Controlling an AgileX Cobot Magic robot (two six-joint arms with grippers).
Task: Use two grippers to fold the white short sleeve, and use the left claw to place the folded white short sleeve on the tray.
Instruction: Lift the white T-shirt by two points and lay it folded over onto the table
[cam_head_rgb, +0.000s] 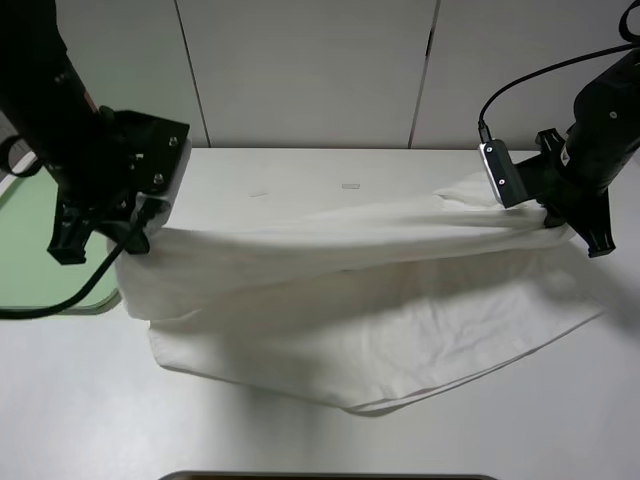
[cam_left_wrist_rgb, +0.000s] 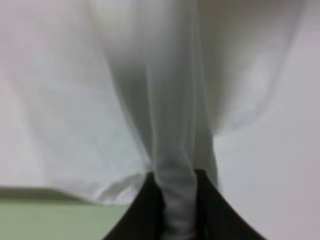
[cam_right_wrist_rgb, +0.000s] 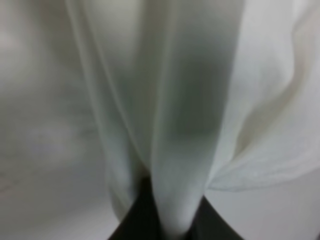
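The white short sleeve (cam_head_rgb: 350, 310), a thin cotton T-shirt, hung half-lifted off the white table (cam_head_rgb: 300, 170), mid-fold; the black left claw (cam_left_wrist_rgb: 177, 200) and right claw (cam_right_wrist_rgb: 167, 210) each clamped its raised edge. Next, both should carry it across evenly.

From the near side the high camera looks down across the table (cam_head_rgb: 90, 420) toward the far wall (cam_head_rgb: 300, 70). The wrist cameras ride just behind the left claw (cam_left_wrist_rgb: 177, 205) and right gripper (cam_right_wrist_rgb: 170, 210), so close that the white short sleeve (cam_head_rgb: 350, 300), shared by all three, blurs.
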